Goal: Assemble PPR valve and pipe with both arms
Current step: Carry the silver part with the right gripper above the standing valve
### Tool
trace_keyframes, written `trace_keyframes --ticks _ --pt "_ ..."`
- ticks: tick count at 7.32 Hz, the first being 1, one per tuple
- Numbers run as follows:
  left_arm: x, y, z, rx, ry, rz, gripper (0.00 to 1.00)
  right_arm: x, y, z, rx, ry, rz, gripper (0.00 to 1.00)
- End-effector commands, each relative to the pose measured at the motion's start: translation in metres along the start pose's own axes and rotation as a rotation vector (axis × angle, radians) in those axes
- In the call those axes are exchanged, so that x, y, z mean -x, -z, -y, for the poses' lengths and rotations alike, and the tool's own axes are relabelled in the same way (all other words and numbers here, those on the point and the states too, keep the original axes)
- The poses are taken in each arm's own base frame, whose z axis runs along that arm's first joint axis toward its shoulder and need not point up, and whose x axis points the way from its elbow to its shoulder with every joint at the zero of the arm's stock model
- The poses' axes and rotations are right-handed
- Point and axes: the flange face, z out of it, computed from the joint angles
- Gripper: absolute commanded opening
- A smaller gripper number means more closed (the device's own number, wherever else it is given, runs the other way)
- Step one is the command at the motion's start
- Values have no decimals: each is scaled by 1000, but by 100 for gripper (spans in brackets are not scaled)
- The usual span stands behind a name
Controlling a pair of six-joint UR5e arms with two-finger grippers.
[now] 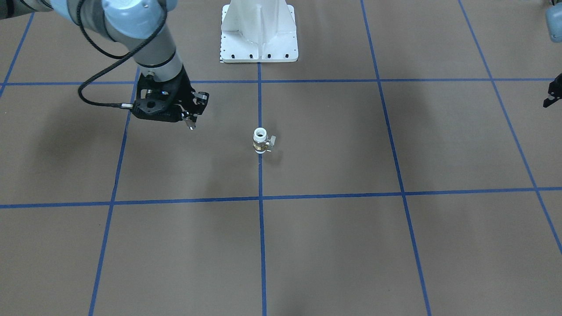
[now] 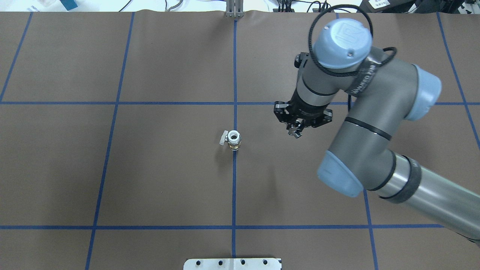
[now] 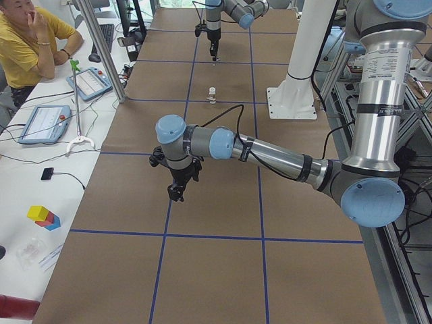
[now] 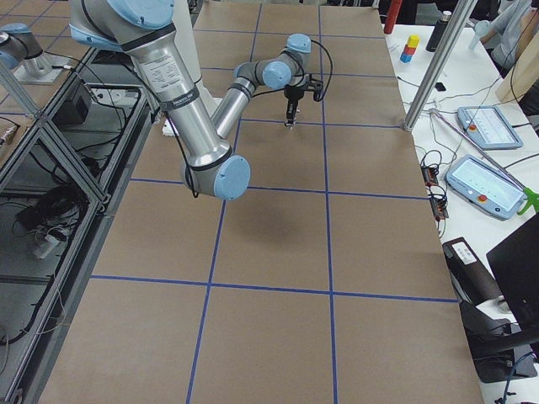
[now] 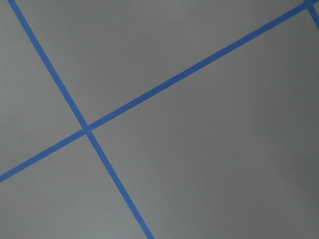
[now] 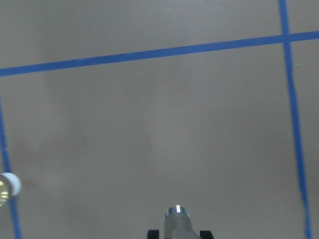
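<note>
The PPR valve stands upright on the brown table on the middle blue line, one open white end up and its handle to the side. It also shows in the overhead view, far off in the exterior left view and at the left edge of the right wrist view. My right gripper hangs above the table beside the valve, well apart from it. It is shut on the silver pipe, which points down. My left gripper hangs far off to the side, empty and open.
The white pedestal base stands at the robot's edge of the table. Blue tape lines grid the brown mat. An operator, tablets and poles stand along the far side.
</note>
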Motion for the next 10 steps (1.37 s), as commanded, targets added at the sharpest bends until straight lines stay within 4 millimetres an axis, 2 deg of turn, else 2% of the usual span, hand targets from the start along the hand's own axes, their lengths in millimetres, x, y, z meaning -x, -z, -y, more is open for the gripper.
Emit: trace_keyframes --ticks 1,2,3,4,6,10 --pt "0 -1 -2 2 3 -2 100 92 5 -7 -1 -82 14 0" --pt "1 -4 -5 7 6 -4 100 131 4 -9 9 -112 10 0" --pt "1 -4 -5 7 6 -4 100 153 5 -13 18 -123 9 0" --pt "1 -4 -5 7 7 -4 100 154 0 -17 14 -120 2 0" --pt "1 -4 -5 7 7 -4 100 146 -21 -22 -2 -115 -33 0" --pt "0 -4 -3 8 4 -5 100 146 -26 -26 5 -112 -40 0"
